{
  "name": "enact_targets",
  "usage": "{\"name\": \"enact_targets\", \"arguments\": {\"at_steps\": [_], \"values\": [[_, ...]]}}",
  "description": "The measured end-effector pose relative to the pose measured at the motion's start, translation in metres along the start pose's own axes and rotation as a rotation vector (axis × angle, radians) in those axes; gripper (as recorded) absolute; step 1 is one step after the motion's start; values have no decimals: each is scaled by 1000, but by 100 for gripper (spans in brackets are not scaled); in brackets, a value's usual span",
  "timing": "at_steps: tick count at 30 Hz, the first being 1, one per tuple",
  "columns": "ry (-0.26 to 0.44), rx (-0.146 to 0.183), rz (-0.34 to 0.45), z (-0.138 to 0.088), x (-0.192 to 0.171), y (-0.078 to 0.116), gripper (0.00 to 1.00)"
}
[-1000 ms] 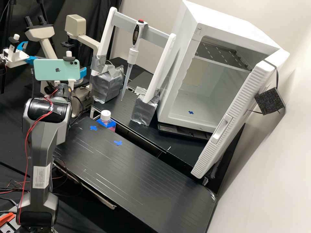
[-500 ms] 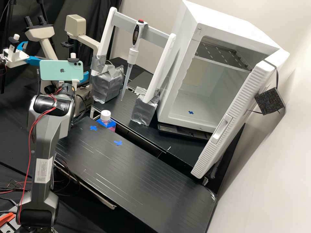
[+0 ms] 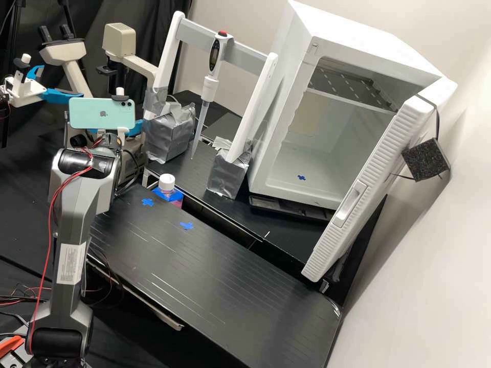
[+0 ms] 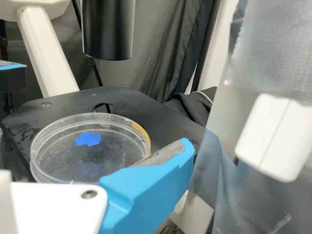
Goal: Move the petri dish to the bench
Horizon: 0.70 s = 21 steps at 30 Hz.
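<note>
At the microscope on the bench's left side is my gripper [image 3: 123, 132], partly hidden by the green phone mounted on the arm. In the wrist view the clear petri dish [image 4: 56, 158] lies flat on the black microscope stage [image 4: 161, 119], with a blue tape cross seen through it. My gripper [image 4: 97, 158] stands open close to the dish. One blue finger [image 4: 146, 192] overlaps part of the dish's rim in that view, its grey pad bare; whether it touches the rim I cannot tell.
A black objective [image 4: 107, 29] hangs above the stage, and a taped stand [image 4: 248, 170] is close by. The bench [image 3: 220, 276] bears two blue crosses, with a capped bottle [image 3: 166, 183] at its back edge. Beyond are a pipette [image 3: 208, 89] and an open white incubator [image 3: 286, 184].
The arm with its phone and gripper has shifted to the right and slightly down in the high view, along the microscope. The bench's objects have stayed still.
</note>
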Motion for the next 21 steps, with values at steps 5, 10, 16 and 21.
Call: {"name": "enact_targets", "arguments": {"at_steps": [5, 10, 16, 21], "values": [[-2, 28, -2, 0, 0, 0, 0], [-2, 51, -2, 0, 0, 0, 0], [-2, 51, -2, 0, 0, 0, 0], [-2, 51, -2, 0, 0, 0, 0]]}}
